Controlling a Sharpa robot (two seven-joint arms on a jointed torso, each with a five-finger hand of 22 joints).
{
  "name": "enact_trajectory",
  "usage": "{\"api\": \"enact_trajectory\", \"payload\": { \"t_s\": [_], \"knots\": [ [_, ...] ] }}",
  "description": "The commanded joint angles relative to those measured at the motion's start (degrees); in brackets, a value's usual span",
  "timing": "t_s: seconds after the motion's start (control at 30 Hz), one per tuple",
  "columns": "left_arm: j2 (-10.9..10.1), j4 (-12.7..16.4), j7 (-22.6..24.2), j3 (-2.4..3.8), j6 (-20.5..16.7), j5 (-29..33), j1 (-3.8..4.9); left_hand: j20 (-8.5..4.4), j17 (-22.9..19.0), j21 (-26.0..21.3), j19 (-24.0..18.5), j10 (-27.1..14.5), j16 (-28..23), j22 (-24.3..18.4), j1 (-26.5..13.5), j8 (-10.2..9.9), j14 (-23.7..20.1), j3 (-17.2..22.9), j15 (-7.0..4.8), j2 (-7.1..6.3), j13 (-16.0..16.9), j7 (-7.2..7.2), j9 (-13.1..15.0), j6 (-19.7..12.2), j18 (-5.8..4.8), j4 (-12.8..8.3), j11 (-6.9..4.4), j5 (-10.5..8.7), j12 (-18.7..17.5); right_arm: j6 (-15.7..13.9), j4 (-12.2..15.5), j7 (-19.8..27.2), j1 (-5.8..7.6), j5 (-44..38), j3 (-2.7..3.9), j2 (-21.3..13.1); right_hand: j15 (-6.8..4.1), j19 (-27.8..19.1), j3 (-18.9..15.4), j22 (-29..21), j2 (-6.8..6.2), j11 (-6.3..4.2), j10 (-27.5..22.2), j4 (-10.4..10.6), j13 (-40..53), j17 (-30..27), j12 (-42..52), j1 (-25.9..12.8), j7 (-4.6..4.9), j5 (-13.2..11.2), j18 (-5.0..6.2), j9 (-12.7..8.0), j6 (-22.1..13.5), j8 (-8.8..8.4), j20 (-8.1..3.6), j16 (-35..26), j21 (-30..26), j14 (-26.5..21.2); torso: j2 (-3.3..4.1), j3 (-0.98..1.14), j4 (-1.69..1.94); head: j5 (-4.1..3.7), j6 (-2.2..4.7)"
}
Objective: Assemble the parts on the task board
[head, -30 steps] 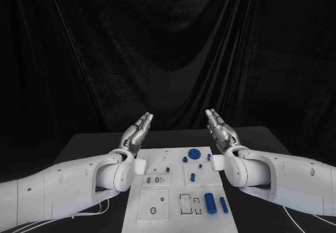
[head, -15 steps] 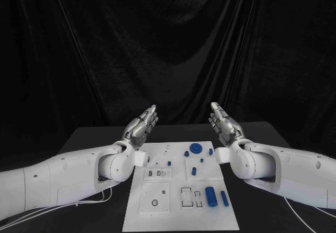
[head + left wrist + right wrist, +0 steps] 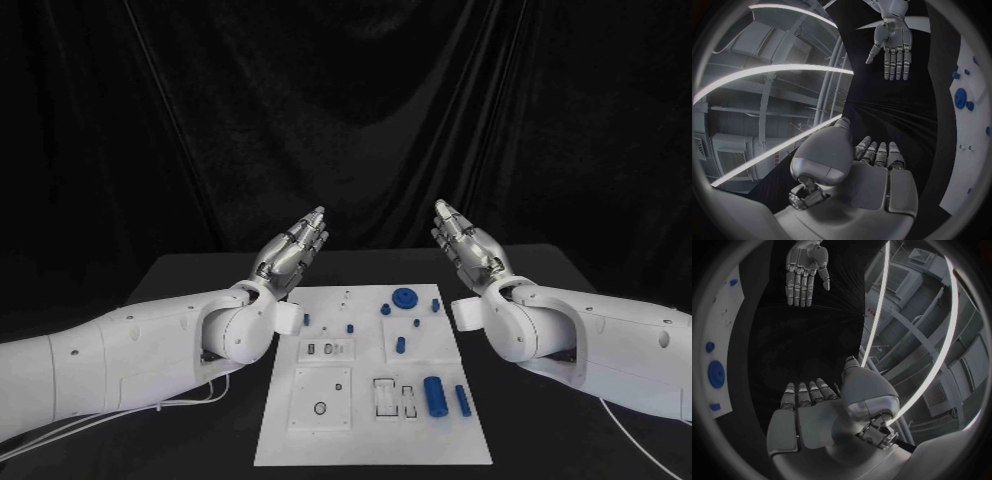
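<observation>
Both the left hand and right hand are raised, flat, empty; blue parts lie on the task board between them, likely light, rigid, slippery: pinch mid-length.

my head camera looks down over the white board from above and behind, while each wrist camera sits close behind its own palm, both catching the opposite hand and the board's edge.

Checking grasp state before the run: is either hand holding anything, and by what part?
Nothing is held. The left hand and right hand are raised above the far end of the task board, fingers straight and empty; the blue parts lie on the board.
</observation>
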Motion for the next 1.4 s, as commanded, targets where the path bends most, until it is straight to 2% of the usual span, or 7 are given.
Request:
{"api": "enact_trajectory", "payload": {
  "t_s": [0.03, 0.27, 0.4, 0.6, 0.77, 0.87, 1.4],
  "knots": [
    [-0.79, -0.31, 8.57, 0.06, -0.92, -6.13, -0.01, -0.95, -0.06, -0.33, 0.04, 0.0, -0.21, -0.1, 1.0, 0.24, 0.08, 0.26, -1.55, -0.02, -0.09, 0.3, 0.09, 0.43, 0.15, 0.15, 0.59, 1.25, -0.38, 1.32, -1.13, -0.1, 0.15, -18.26, 0.05, -0.44, -0.12, 0.02, 0.57, -0.1, -1.38, 2.27, 0.05, 2.04, -0.08, -0.09, -0.27, 5.32, 1.52, 2.29, 0.7, 0.15, 0.76, 0.31, 2.79, -0.22, -0.37, -0.02, -0.02, 0.0, -0.07, 0.51, -1.35],
    [-2.8, -1.32, 9.06, 0.05, -1.65, -10.53, -0.01, -0.34, -0.06, -0.33, 0.04, 0.0, -0.21, -0.1, 3.96, 0.39, 0.08, 0.94, -0.89, -0.58, -0.09, 0.93, 0.21, 1.46, 0.06, -0.11, 1.22, 4.38, -0.38, 3.37, -3.35, -3.57, 1.3, -30.87, 0.05, -0.92, 4.39, 0.02, 0.91, -0.1, -3.53, 5.41, 0.05, 3.49, -0.08, -0.09, -0.27, 11.41, 4.69, 2.27, 0.93, 0.5, 3.63, 0.72, 8.81, -0.22, -0.37, -0.02, -0.06, 0.0, -0.06, 1.37, -4.94],
    [-4.08, -1.65, 9.61, 0.05, -1.84, -11.95, 0.01, 0.23, -0.06, -0.33, 0.04, 0.0, -0.21, -0.1, 5.51, 0.62, 0.08, 1.34, -0.43, -0.93, -0.09, 1.46, 0.38, 2.94, 0.2, -0.26, 1.72, 5.76, -0.38, 4.25, -4.25, -7.03, 2.91, -38.83, 0.05, -1.34, 10.55, 2.25, 1.9, 0.99, -4.58, 7.54, 0.62, 0.89, 0.12, -0.05, -0.08, 16.32, 6.67, 4.31, 0.99, 0.95, 7.49, 1.41, 14.3, -0.18, 1.22, 0.07, -0.03, 0.0, -0.1, 1.45, -7.12],
    [-6.0, -1.23, 11.1, 0.06, -2.73, -14.18, 0.07, 0.97, -0.06, -0.33, 0.04, 0.0, -0.21, -0.1, 6.68, 0.77, 0.08, 1.54, 0.1, -1.37, -0.09, 1.75, 0.49, 4.14, 0.39, -0.16, 2.05, 6.53, -0.38, 4.3, -4.67, -12.49, 6.29, -52.17, 0.05, -1.64, 15.35, 29.8, 6.14, 6.24, -5.04, 12.81, 8.16, -6.12, 1.59, 3.68, 1.45, 24.64, 6.73, 5.89, -2.23, 1.52, 14.32, 2.07, 15.06, 5.11, 12.91, 22.68, 0.12, 0.0, -0.06, 0.79, -9.15],
    [-8.47, 0.4, 12.85, 0.07, -4.03, -17.45, 0.2, 1.88, -0.06, -0.33, 0.04, 0.0, -0.21, -0.1, 7.84, 0.9, 0.08, 1.57, 0.32, -1.97, -0.09, 1.8, 0.6, 5.54, 1.03, 0.03, 2.15, 6.98, -0.38, 5.46, -4.05, -18.49, 10.03, -66.7, 0.05, -1.48, 12.59, 46.53, 10.4, 6.08, -6.96, 13.65, 18.09, -8.52, 2.92, 6.75, 2.48, 26.48, 7.61, 3.89, 0.4, 2.12, 21.68, 2.84, 14.49, 10.16, 15.16, 48.69, 0.61, -0.02, 0.24, 0.71, -9.15],
    [-9.63, 1.29, 13.53, 0.07, -3.92, -18.72, 0.3, 2.47, -0.06, -0.33, 0.04, 0.0, -0.21, -0.1, 8.38, 0.93, 0.08, 1.59, 0.57, -2.16, -0.09, 1.97, 0.64, 6.14, 1.39, 0.04, 2.35, 7.14, -0.38, 4.02, -2.95, -20.79, 11.99, -78.92, 0.05, -1.66, 8.81, 56.91, 10.15, 5.96, -8.03, 13.39, 40.1, -5.42, 5.75, 8.01, 7.11, 23.57, 8.39, -2.43, 1.0, 3.9, 38.18, 6.27, 11.42, 12.46, 16.43, 60.11, 1.21, -0.14, 0.31, 0.99, -9.15],
    [-12.3, 4.66, 15.03, 0.08, -3.45, -19.68, 0.77, 4.07, -0.06, -0.33, 0.04, 0.0, -0.21, -0.1, 9.49, 0.91, 0.08, 1.83, 1.33, -2.3, -0.09, 2.27, 0.69, 6.88, 2.2, -0.08, 2.75, 7.6, -0.38, 12.88, 1.48, -29.22, 15.24, -102.26, 0.05, -2.11, -0.4, 82.46, 15.07, 11.58, -12.31, 7.79, 52.26, -8.47, 3.68, 22.31, 3.26, 28.52, 4.13, -4.35, 0.61, 3.22, 42.65, 3.03, 2.1, 28.13, 26.35, 85.72, 6.7, -0.44, 1.2, 0.44, -7.21]
  ]
}}
